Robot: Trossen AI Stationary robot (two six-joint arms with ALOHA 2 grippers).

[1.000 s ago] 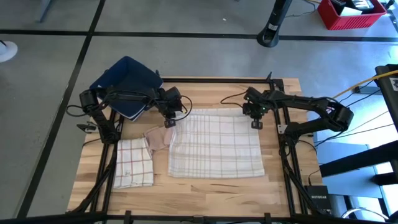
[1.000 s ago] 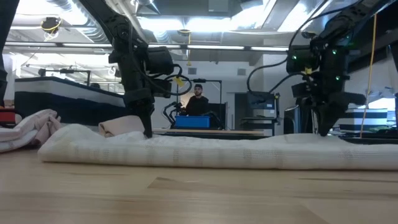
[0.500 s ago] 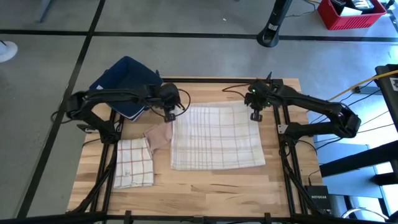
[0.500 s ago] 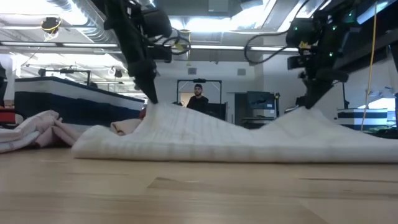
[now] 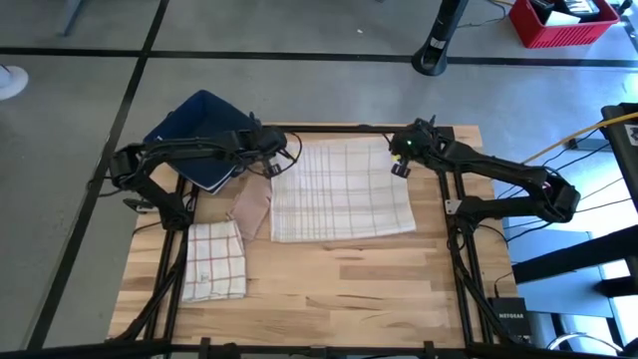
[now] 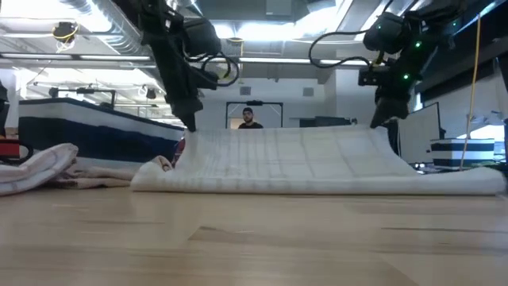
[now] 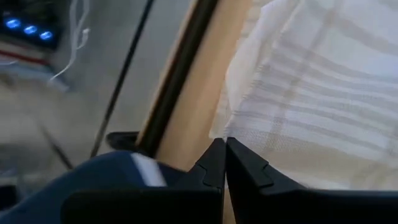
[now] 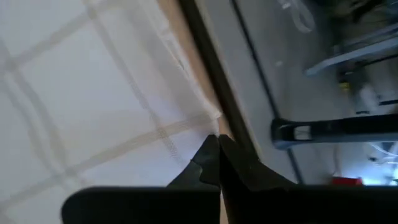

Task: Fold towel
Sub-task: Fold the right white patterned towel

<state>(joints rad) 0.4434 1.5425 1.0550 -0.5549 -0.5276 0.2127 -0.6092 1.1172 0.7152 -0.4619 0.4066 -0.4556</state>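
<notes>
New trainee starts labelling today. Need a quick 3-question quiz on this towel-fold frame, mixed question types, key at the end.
1. True or false: the left pincer and the right pincer are both shut on far corners of the plaid towel.
2. In the low view, the towel's far edge is: A) flat on the table, B) lifted between the two pincers, C) hanging off the table.
3. Name the folded item lying at the table's near left.

Key
1. True.
2. B; the near edge rests on the wood.
3. The red-checked cloth, beside a tan cloth.
</notes>
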